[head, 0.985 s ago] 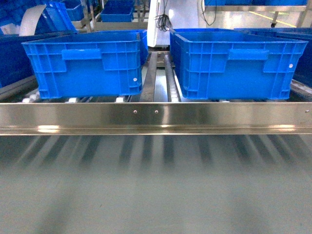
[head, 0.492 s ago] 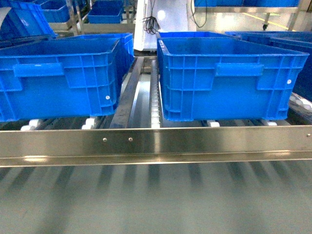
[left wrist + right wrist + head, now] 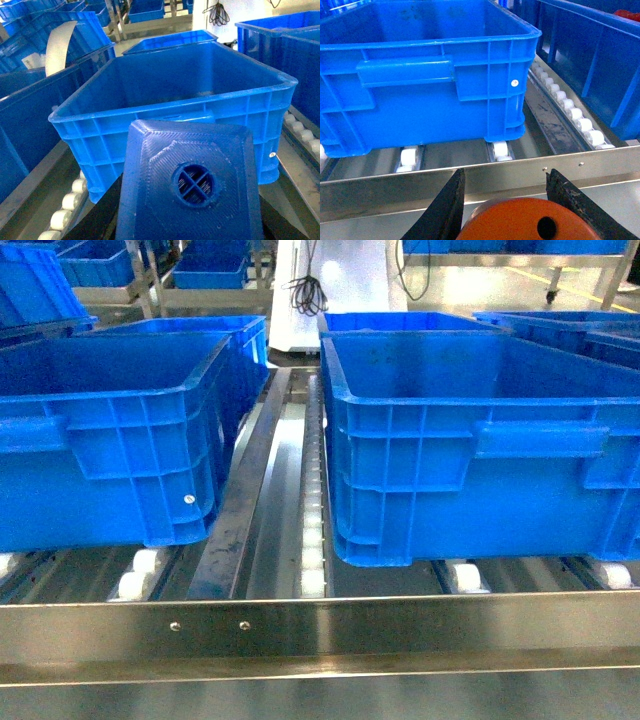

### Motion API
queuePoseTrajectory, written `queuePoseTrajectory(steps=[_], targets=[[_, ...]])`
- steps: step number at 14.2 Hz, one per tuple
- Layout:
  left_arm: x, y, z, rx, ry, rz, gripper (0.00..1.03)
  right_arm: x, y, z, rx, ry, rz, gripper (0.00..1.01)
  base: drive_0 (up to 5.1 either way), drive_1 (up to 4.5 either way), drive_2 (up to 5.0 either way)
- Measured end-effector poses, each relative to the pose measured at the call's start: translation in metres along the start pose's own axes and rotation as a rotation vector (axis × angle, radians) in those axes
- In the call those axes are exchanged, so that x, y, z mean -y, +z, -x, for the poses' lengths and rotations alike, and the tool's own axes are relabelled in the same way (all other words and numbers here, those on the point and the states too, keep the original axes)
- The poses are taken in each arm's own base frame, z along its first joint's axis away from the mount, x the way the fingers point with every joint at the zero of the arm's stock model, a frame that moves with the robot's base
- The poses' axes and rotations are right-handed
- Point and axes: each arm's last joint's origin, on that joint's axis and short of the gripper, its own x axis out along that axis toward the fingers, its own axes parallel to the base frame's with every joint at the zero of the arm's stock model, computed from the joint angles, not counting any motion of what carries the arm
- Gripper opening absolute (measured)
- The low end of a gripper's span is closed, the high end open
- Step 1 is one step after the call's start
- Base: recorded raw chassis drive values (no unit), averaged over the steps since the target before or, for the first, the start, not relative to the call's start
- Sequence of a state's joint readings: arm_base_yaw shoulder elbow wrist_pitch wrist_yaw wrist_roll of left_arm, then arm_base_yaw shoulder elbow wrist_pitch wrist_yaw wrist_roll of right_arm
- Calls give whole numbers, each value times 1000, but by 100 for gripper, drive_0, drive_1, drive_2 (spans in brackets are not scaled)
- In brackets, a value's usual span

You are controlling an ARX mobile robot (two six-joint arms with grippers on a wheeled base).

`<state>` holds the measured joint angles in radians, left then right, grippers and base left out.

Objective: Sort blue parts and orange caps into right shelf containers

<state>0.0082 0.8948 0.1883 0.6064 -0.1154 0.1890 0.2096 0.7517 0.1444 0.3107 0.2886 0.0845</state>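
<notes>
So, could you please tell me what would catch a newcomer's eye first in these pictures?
Two big blue crates fill the head view, the left crate and the right crate, standing side by side on white rollers behind a steel rail. In the left wrist view a blue part looms close in front of a crate. In the right wrist view an orange cap sits between the right gripper's black fingers.
</notes>
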Motion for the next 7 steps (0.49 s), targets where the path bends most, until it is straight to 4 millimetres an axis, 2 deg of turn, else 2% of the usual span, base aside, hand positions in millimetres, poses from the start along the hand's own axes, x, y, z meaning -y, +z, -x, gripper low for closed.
queuePoseTrajectory(steps=[7], targets=[[0,0,0,-1,3,0,44,0,0,0,1,0,0,43,-12,370,-394]])
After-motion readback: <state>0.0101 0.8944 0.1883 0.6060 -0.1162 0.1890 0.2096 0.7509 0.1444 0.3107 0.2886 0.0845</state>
